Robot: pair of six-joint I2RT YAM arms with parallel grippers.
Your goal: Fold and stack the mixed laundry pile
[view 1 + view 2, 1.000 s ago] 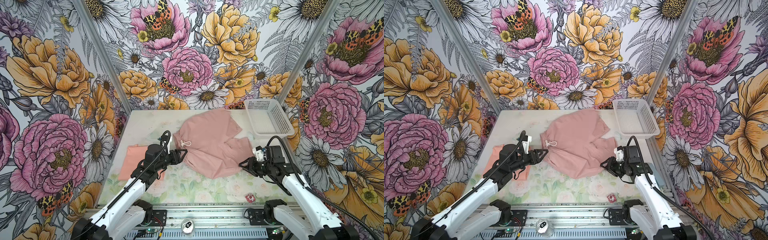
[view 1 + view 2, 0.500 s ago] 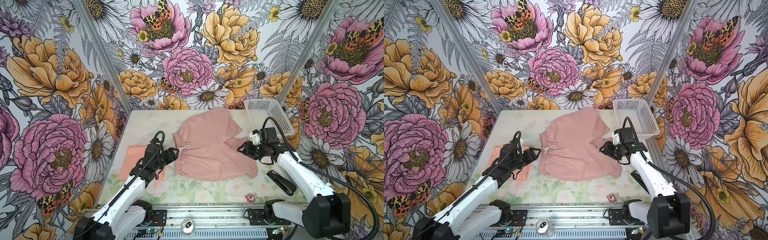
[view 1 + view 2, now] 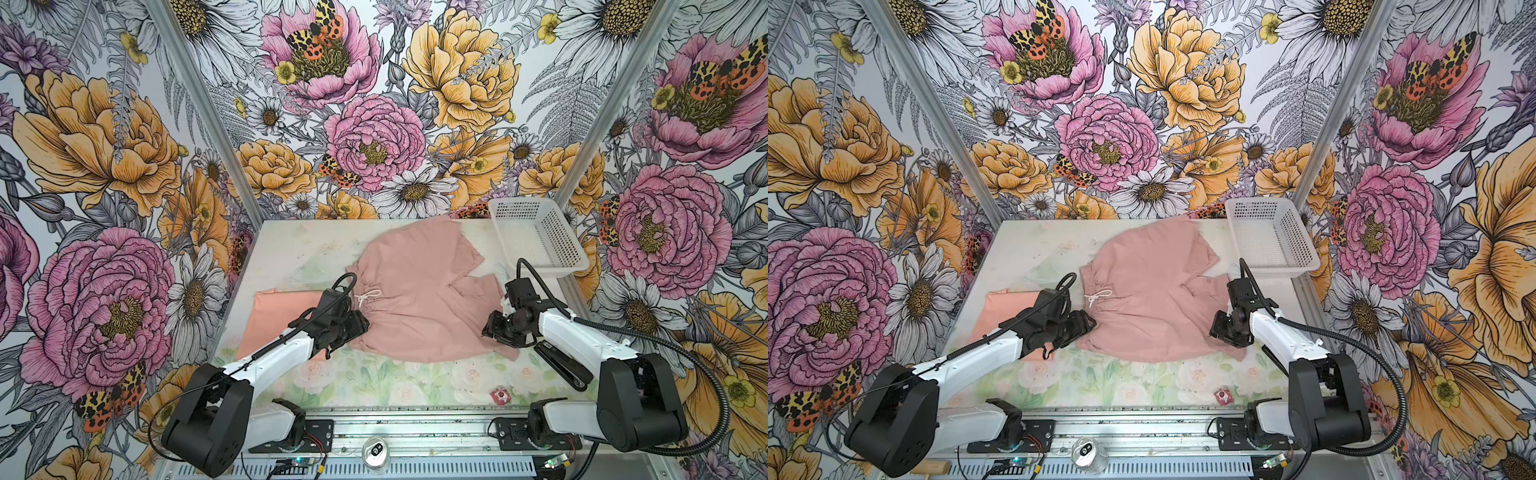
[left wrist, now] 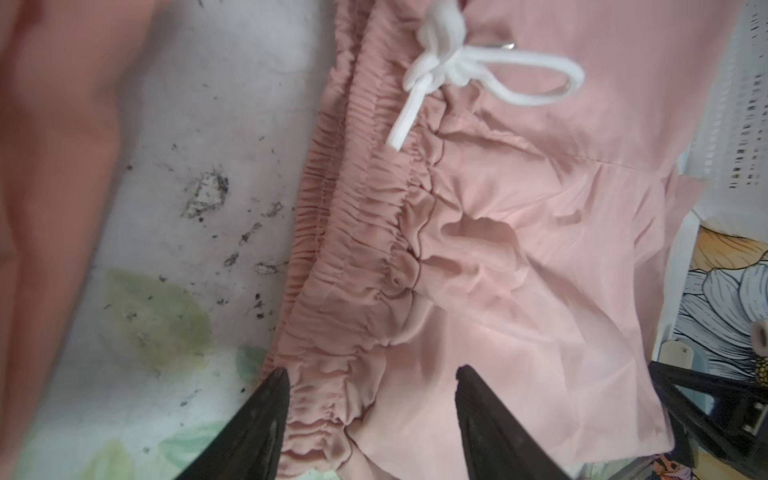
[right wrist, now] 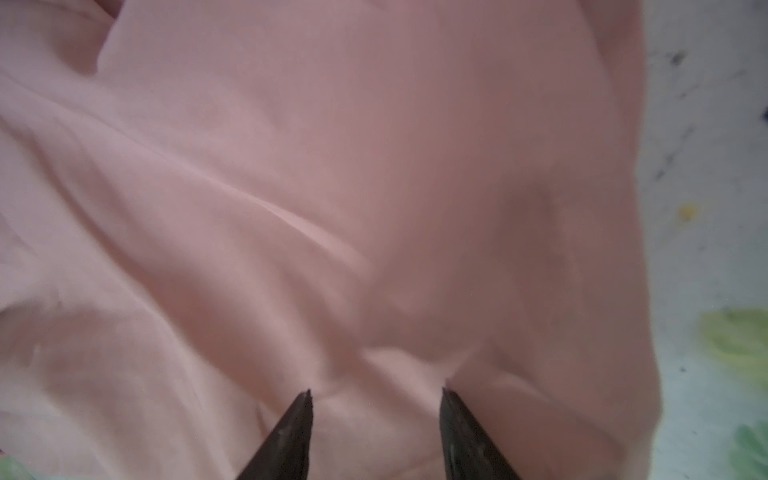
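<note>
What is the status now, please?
Left hand open, astride waistband of pink garment. Right hand open over its right edge. Peach T-shirt folded, at left. Nothing in the way.

No text, label, brand, number or sign is being shown legibly in any view. The pink garment (image 3: 415, 299) and the folded T-shirt (image 3: 274, 320) are being seen as plain cloth in both top views. A pale mark on the small red packet (image 3: 500, 395) on the table is being rendered too small to be read.
</note>
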